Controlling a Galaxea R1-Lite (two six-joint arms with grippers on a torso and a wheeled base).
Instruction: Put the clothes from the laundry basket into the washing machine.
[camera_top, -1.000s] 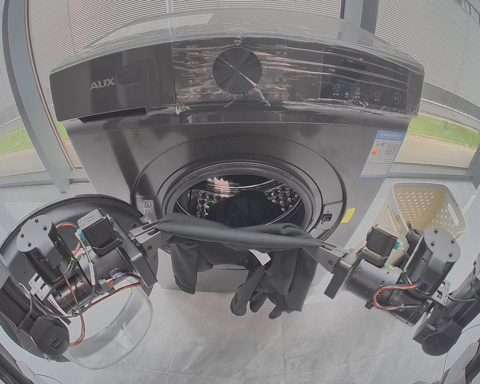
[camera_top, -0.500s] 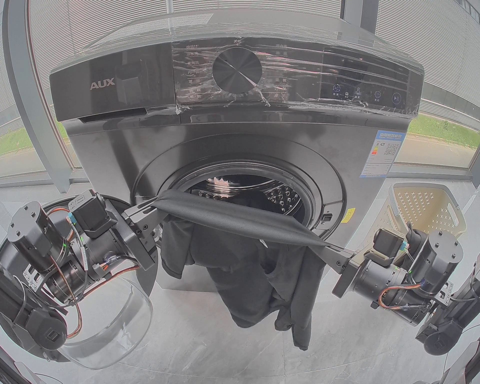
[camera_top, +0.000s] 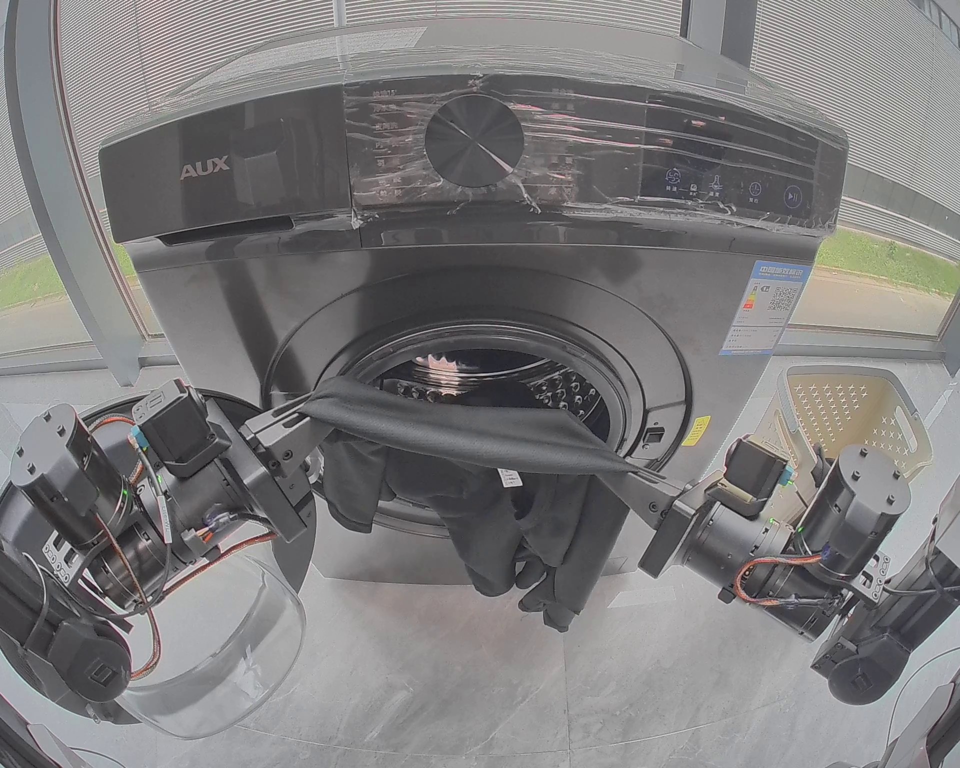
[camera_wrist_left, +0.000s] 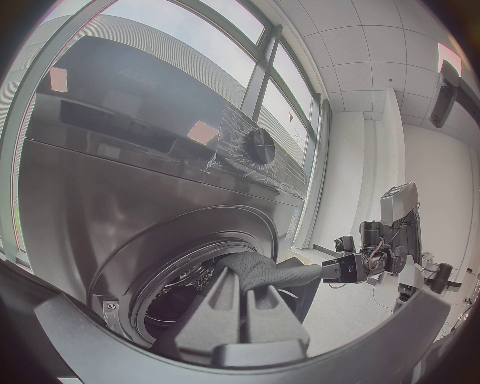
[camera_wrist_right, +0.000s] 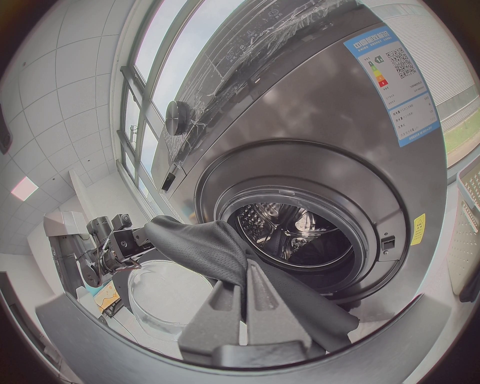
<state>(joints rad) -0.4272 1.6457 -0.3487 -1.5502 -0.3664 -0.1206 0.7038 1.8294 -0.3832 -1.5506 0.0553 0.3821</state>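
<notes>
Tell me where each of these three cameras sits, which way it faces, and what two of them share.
Head view: on the robot's head, facing forward and down at the dark grey front-loading washing machine; left gripper and right gripper hold a black garment stretched across its drum opening.
Left wrist view: on the left wrist, facing the drum opening past its own fingers.
Right wrist view: on the right wrist, facing the drum opening likewise.
Shared: both wrist views show the garment and the opposite arm.
</notes>
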